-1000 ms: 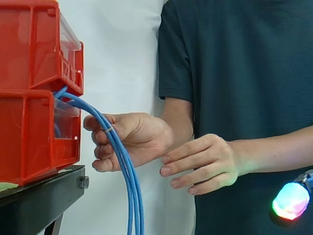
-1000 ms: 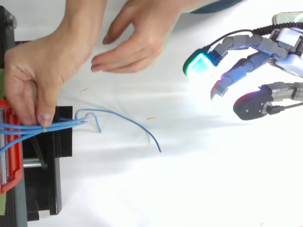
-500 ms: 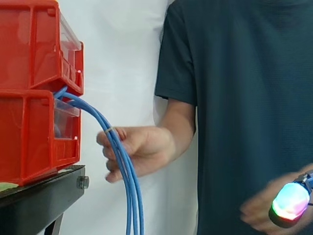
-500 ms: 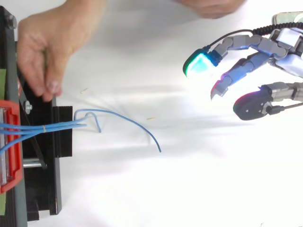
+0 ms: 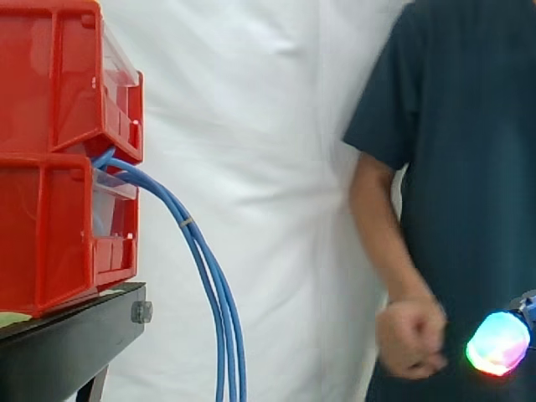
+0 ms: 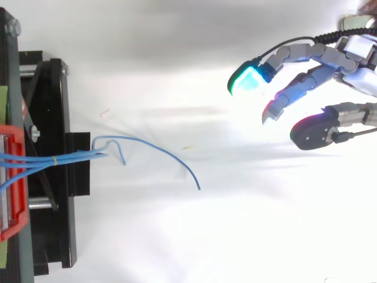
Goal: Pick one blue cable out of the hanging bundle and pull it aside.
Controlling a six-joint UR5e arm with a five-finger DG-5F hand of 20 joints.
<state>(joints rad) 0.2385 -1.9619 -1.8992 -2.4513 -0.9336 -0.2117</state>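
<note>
cable bundle: the blue cables (image 5: 209,285) come out between the two red bins (image 5: 59,159) at 9 o'clock of the side view. they arch over and hang straight down past the front edge of the black stand (image 5: 79,335). a pale tie (image 5: 188,223) rings them near the top of the arch.
loose strand: in the top view one blue strand (image 6: 168,158) leaves the bundle beyond the stand, loops once and curves toward 4 o'clock over the white surface (image 6: 177,236). its tip lies free.
hand pose: the hand (image 6: 356,50) reaches in from 2 o'clock of the top view, fingers aimed toward 8 o'clock, fanned and gently bent. in the side view one glowing pad (image 5: 498,343) sits at 4 o'clock.
open room: bare white surface lies between the pads and the strand's tip. the hand is well apart from the bundle, at 3 o'clock of it.
edges: stand and bins hug the 9 o'clock edge; the white curtain (image 5: 268,167) hangs behind the cables.
hand state: fingers apart and relaxed, holding and touching nothing. the green pad (image 6: 247,81) leads, with a red pad (image 6: 306,131) at 4 o'clock of it.
person: stands at 3 o'clock of the side view in a dark shirt (image 5: 469,126), with a closed fist (image 5: 410,339) near the glowing pad, at 9 o'clock of it.
</note>
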